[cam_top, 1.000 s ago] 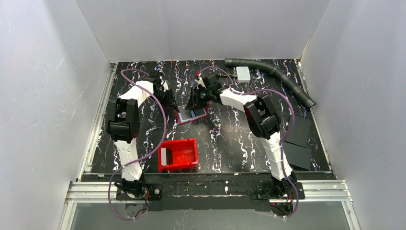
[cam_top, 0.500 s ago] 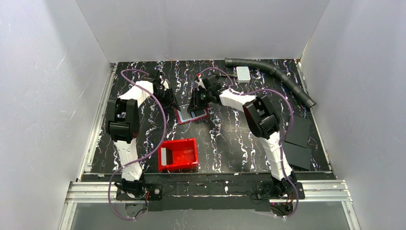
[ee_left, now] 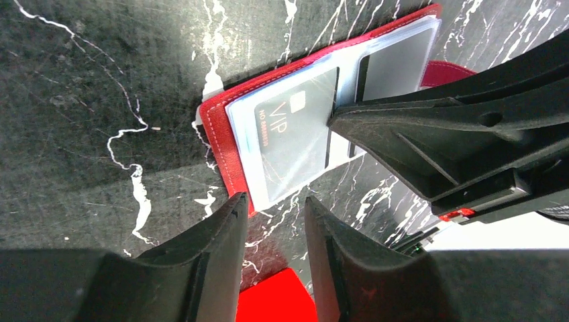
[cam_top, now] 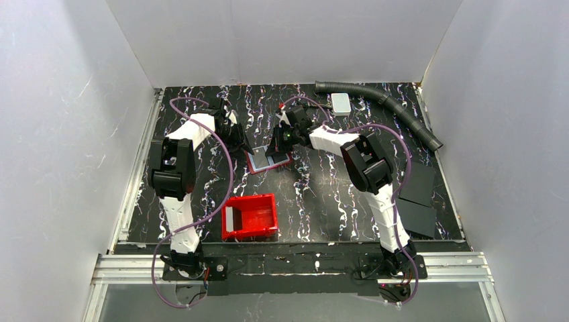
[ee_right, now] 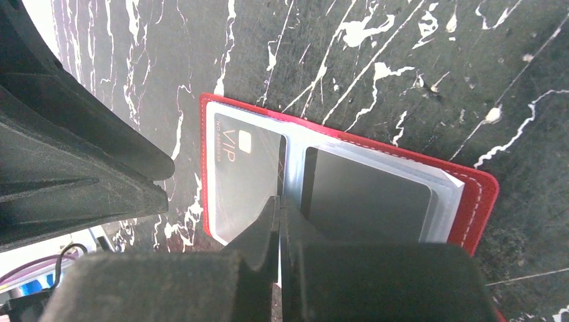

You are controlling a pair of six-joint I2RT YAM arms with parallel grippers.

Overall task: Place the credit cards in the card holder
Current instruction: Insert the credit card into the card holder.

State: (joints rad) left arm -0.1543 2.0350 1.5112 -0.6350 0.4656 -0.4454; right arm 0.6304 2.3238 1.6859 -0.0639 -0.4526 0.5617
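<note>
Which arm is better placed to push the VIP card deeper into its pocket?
Probably right. The right gripper is shut, its tip at the inner edge of the VIP card, by the fold of the card holder. The left gripper stands open beside the outer edge.

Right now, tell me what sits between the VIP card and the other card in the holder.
The right claw, shut, over the fold of the card holder, between VIP card and dark card. Both wrist views show it.
</note>
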